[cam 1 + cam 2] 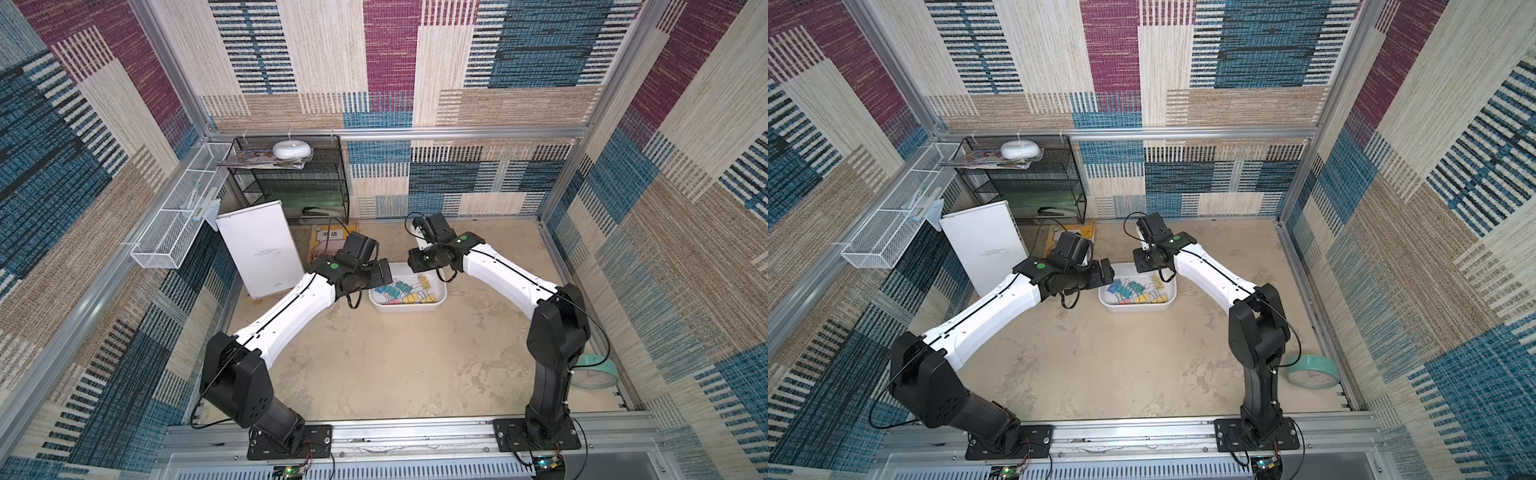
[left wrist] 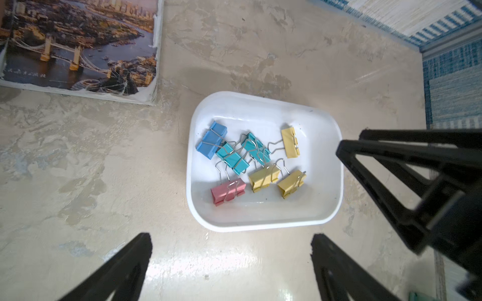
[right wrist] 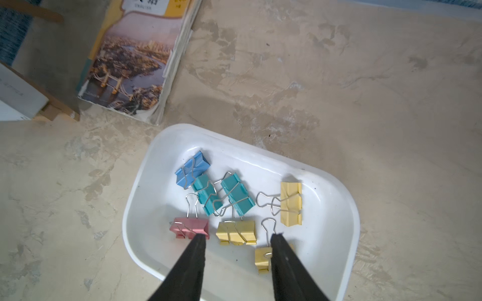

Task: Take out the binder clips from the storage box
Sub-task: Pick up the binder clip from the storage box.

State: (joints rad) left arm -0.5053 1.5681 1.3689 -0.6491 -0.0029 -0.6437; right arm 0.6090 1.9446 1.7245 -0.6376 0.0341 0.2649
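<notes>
Right gripper (image 3: 238, 236), half-open and empty, hangs over a yellow binder clip (image 3: 236, 232) lying lengthwise across its gap; left gripper (image 2: 231, 237) wide open.

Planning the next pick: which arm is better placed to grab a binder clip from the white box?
Right. The right gripper hangs open over the storage box, a yellow clip between its fingertips; the left gripper hovers outside the rim.

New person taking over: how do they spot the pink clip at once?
Find the shallow white storage box lying on the beige table. Among the binder clips inside, look along the row nearest the robot, at its left end. The pink binder clip is the only pink one; its neighbours are yellow and teal.
</notes>
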